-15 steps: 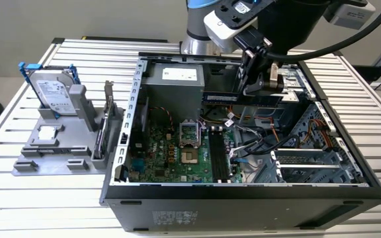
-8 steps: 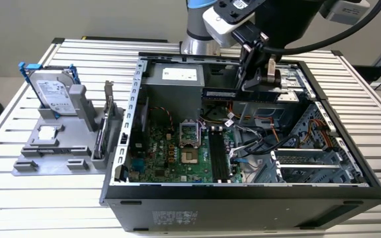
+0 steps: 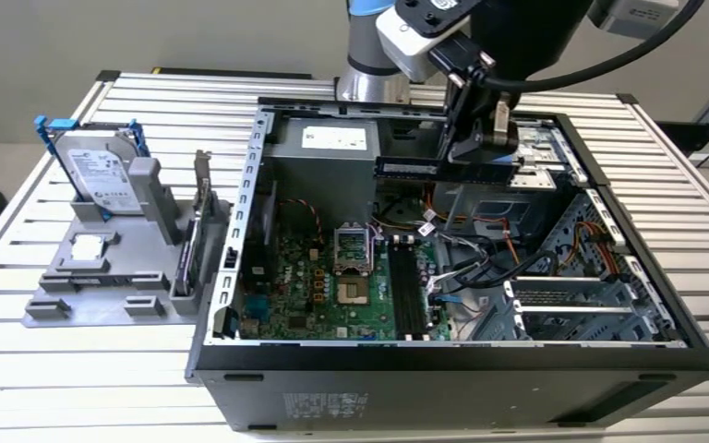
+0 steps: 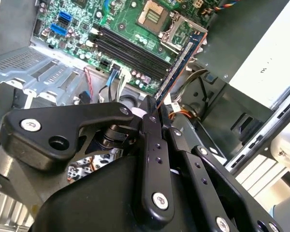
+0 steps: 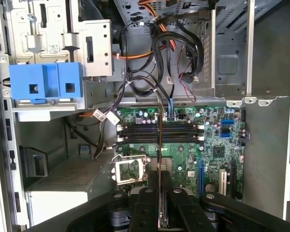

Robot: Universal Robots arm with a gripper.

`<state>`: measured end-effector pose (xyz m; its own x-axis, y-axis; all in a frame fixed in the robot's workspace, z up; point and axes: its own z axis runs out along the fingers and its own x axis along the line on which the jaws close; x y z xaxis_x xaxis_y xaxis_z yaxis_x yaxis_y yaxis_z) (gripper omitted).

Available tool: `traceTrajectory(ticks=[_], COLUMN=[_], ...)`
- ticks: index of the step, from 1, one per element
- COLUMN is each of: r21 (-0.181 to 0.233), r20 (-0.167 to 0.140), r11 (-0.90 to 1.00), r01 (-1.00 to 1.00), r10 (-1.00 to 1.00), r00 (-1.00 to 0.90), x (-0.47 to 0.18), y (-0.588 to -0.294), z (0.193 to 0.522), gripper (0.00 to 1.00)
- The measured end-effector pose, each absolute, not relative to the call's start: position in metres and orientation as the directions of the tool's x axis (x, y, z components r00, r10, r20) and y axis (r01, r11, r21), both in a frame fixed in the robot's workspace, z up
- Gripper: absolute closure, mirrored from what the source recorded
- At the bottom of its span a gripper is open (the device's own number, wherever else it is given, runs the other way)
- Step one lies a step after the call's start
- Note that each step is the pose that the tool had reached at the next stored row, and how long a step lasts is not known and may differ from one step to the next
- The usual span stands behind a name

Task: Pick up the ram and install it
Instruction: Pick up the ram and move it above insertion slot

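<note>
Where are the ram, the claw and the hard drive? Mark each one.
ram [image 4: 179,67], second wrist view, middle of its length
claw [image 3: 478,155], exterior view, between its fingertips on the ram
hard drive [image 3: 93,171], exterior view, middle of its silver face

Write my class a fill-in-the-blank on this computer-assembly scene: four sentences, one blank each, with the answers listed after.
1. The gripper is ____ on the ram.
2. The ram hangs over the open computer ____, not yet seated.
3. The motherboard's long black memory slots are all ____.
4. The hard drive with blue rails stands at the exterior view's ____.
Missing words: shut; case; empty; left.
</note>
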<state>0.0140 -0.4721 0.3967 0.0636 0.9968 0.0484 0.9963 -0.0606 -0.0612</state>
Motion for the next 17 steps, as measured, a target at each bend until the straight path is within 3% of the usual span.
traceTrajectory(ticks=[17], r21=[-0.061], r20=[0.049], r11=[-0.055], r01=[0.997], r10=[0.997], r00=[0.058], x=[0.014], y=[-0.456], z=[0.397], gripper=[1.00])
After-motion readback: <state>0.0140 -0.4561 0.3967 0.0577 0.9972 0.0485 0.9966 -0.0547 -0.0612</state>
